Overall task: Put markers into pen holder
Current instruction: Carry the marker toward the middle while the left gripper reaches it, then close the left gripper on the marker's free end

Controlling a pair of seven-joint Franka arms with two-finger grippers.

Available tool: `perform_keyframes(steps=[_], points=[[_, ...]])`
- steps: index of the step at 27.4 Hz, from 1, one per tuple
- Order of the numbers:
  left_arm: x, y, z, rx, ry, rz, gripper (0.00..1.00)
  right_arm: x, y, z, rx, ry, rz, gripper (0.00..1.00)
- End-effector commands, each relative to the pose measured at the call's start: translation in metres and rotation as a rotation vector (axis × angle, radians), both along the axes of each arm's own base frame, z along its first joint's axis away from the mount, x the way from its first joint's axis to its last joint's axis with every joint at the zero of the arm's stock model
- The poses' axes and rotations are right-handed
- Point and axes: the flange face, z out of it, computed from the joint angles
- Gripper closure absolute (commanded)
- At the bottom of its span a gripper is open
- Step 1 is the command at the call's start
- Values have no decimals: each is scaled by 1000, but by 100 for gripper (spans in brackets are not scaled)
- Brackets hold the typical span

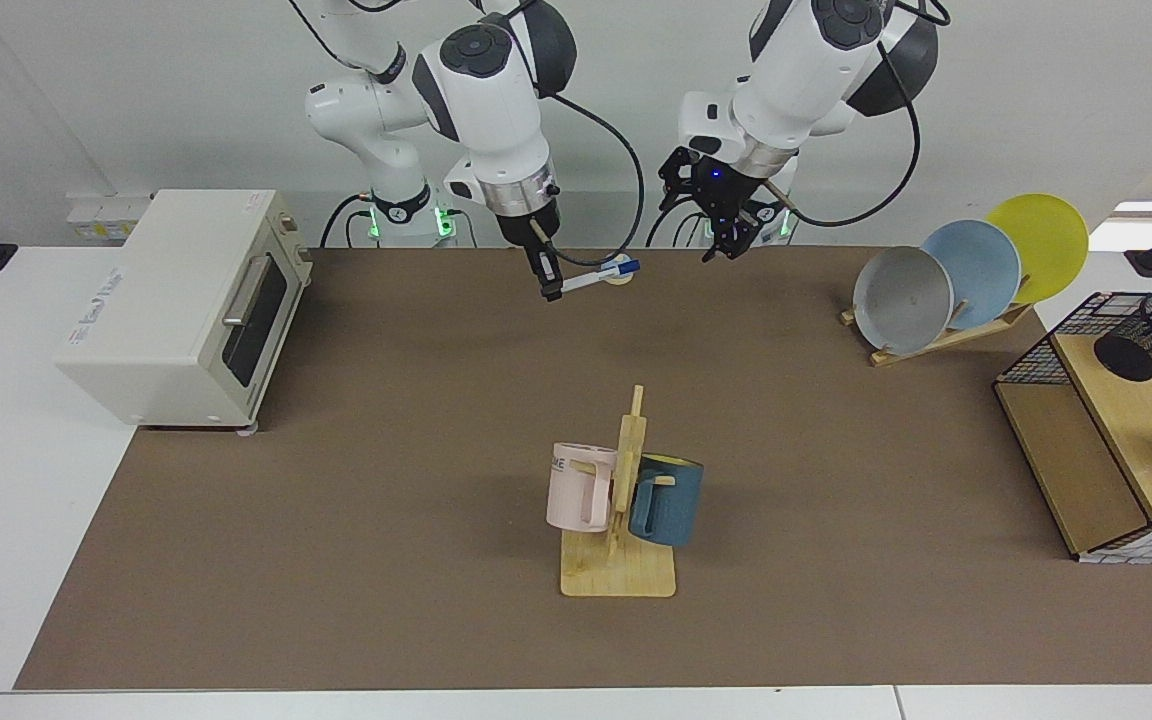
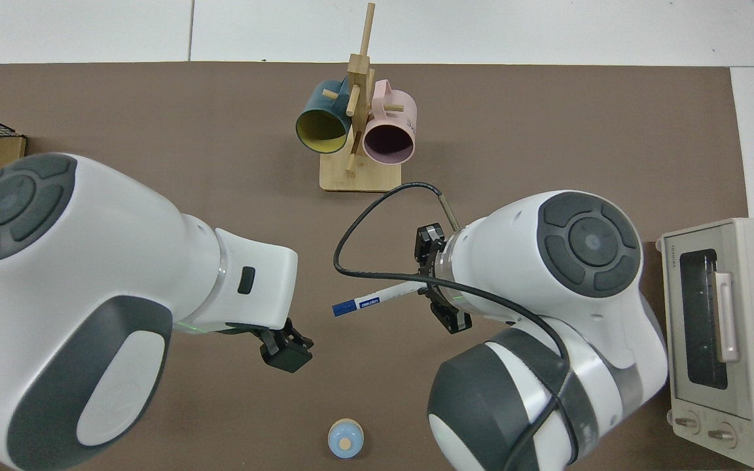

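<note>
Holding: your right gripper (image 1: 548, 285) is pinching the marker (image 1: 596, 278) by its white end, raised above the mat at the back of the table
Long axis: nearly level, blue cap aimed toward the left gripper (image 1: 726, 238)
Left gripper: near the cap but not touching; its fingers are parted
Pen holder (image 1: 1151, 340): lying tilted in the wire basket (image 1: 1056, 350), far out on the left arm's side
Nearer arm: the left
In the way: plate rack (image 1: 966, 275), so you will likely want a handover
</note>
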Motion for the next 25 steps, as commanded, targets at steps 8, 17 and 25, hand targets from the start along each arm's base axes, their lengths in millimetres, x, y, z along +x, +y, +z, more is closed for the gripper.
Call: perform_keyframes(steps=[8, 17, 25], points=[[-18, -25, -12, -35, -58, -67, 0, -15, 18, 8, 92, 90, -59, 100], [-21, -25, -15, -38, -59, -121, 0, -5, 17, 18, 189, 114, -100, 100], [-25, -22, -17, -31, -55, -117, 31, -8, 23, 19, 202, 118, -97, 100]])
